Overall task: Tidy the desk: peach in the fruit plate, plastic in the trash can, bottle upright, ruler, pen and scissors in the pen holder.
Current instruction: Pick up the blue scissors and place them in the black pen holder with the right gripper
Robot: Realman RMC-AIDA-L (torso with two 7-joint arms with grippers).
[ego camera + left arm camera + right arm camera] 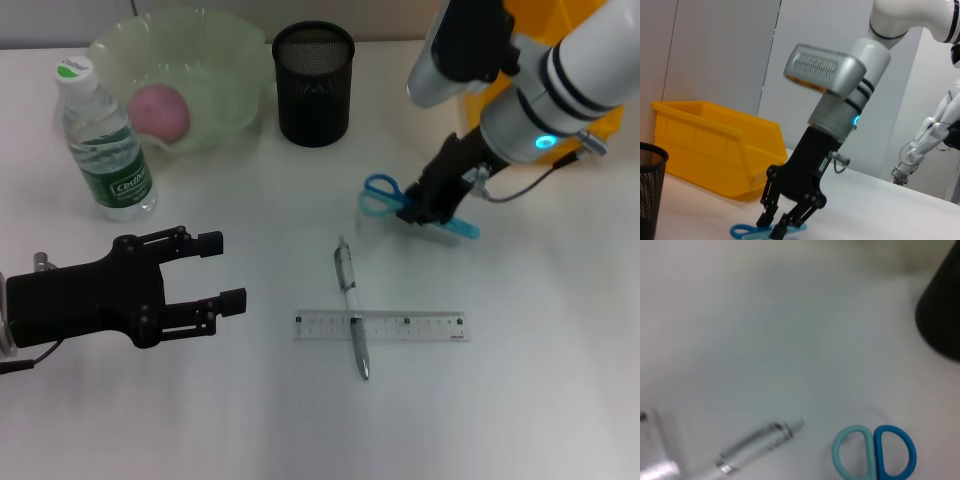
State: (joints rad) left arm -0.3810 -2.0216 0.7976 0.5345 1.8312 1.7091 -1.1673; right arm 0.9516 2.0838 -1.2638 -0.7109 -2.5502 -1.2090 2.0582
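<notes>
A: Where is the right gripper point(425, 212) working?

B: It is lifting the blue-handled scissors point(381, 193) just off the white worktop point(520, 380), in front of the black mesh pen holder point(314, 84). Its black fingers point(771, 216) are closed on either side of the scissors' middle, gripping it.

A: And the left gripper point(226, 270)?

B: It is hovering low over the near left of the worktop, fingers spread wide and holding nothing.

A: How are the other things lying?

B: The silver ballpoint pen point(352, 308) is lying across the clear plastic ruler point(380, 326), touching it, near the middle. The pink peach point(158, 110) is sitting in the pale green wavy-rimmed fruit plate point(225, 60). The clear plastic water bottle with the green label point(104, 140) is standing upright just beside the plate. A yellow plastic bin point(715, 145) is sitting behind the right arm.
</notes>
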